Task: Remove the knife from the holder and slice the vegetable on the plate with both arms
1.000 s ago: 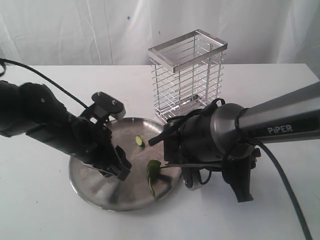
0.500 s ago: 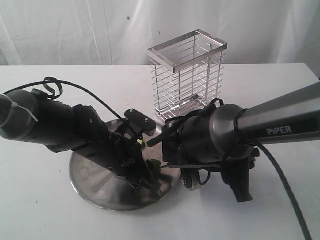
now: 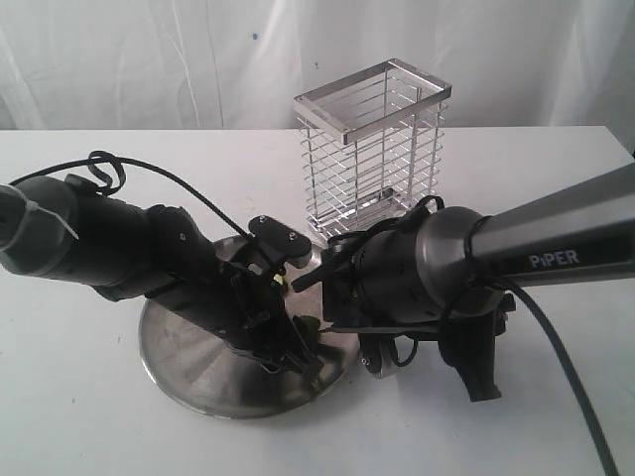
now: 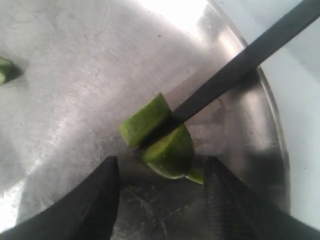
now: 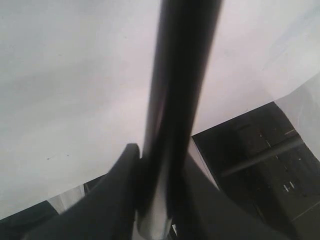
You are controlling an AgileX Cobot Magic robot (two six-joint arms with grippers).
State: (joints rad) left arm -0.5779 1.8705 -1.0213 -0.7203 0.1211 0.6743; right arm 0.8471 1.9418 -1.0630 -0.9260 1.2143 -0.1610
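The green chilli [image 4: 160,135] lies on the steel plate [image 4: 75,75], near its rim. The black knife [image 4: 240,65] has its blade pressed into the chilli, splitting it into two parts. My left gripper [image 4: 160,200] is open just beside the chilli, with one finger on either side and neither touching it. A small cut piece [image 4: 4,70] lies further off on the plate. My right gripper [image 5: 160,200] is shut on the knife handle [image 5: 175,100]. In the exterior view the left arm [image 3: 119,248] covers most of the plate [image 3: 179,367] and hides the chilli almost entirely.
The chrome wire holder [image 3: 372,149] stands behind the plate, holding no knife. The right arm with PiPER lettering [image 3: 476,263] reaches in low from the right, its wrist close to the plate's rim. White tabletop [image 3: 99,436] surrounds the plate.
The left arm swung across the plate from its left side to the chilli, then crept slightly further. The right arm and knife held still.
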